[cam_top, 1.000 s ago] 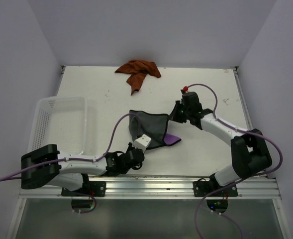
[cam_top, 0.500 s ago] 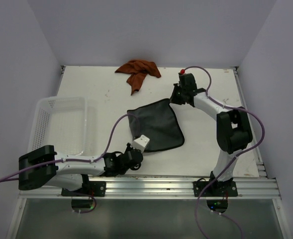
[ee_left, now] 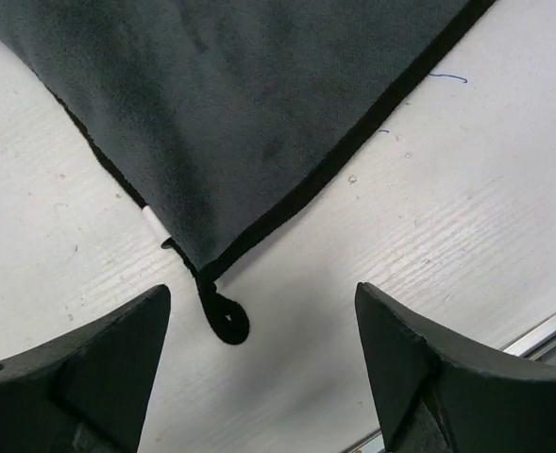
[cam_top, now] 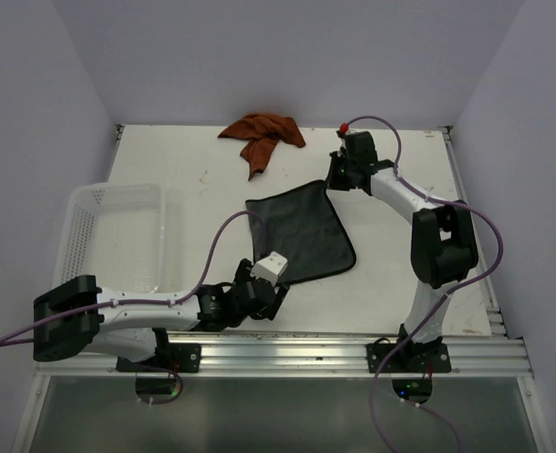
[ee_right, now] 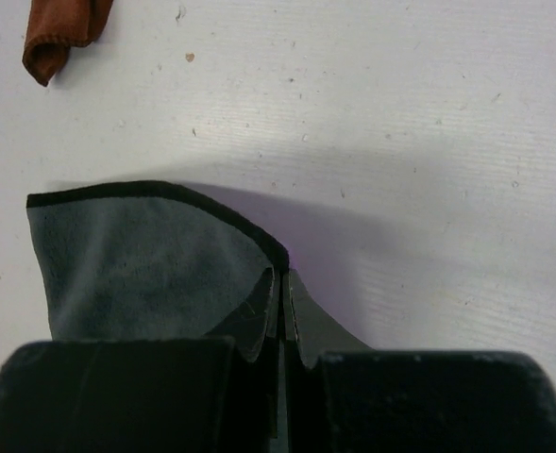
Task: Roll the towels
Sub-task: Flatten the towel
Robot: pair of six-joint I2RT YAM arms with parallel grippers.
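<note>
Spreading the left gripper wide just above the table, gripping nothing. Framing the near corner of the grey towel and its small black loop between the two fingers, seemingly letting that corner lie free on the surface.

Clamping the right gripper tight on the opposite, far corner, raising it slightly off the table. Probably drawing the cloth taut and square from that end, flattening it ahead of rolling.

Showing the grey towel dark side up, lying almost flat at the middle of the table, near corner between the left fingers, far corner pinched in the right ones.

Showing the orange towel crumpled at the far edge, well apart from both grippers, not yet being handled.

Placing the white basket at the left side, apart from both cloths, likely waiting there for finished rolls.

Judging the work as being at the laying-out stage, with no roll begun on either towel
</note>
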